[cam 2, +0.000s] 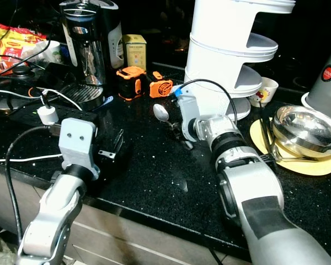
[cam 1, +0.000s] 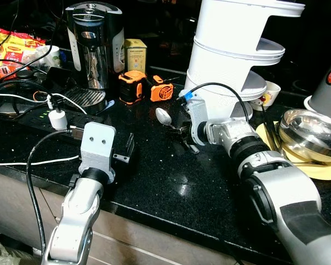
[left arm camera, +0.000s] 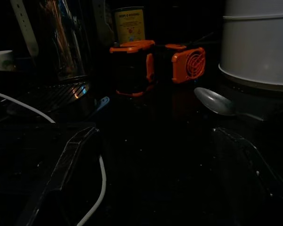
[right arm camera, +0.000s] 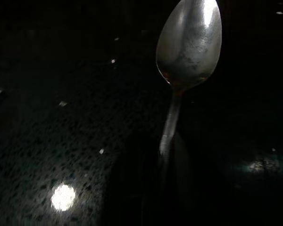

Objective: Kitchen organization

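A steel spoon [cam 1: 164,116] lies on the black counter [cam 1: 171,176] in front of the white tiered steamer [cam 1: 231,49], its bowl pointing away from my right arm. My right gripper [cam 1: 185,136] is low over the counter, shut on the spoon's handle. In the right wrist view the spoon [right arm camera: 189,44] has its handle running back between the dark fingers. My left gripper [cam 1: 125,151] hovers over the counter to the left, open and holding nothing. Its fingers [left arm camera: 68,162] stand wide apart in the left wrist view.
A coffee machine [cam 1: 95,41], an orange tape measure [cam 1: 131,86], an orange fan [cam 1: 161,88] and a yellow tin [cam 1: 135,54] stand behind. A power strip [cam 1: 41,118] with cables lies at left. A steel bowl [cam 1: 311,132] rests on a yellow plate [cam 1: 325,171] at right.
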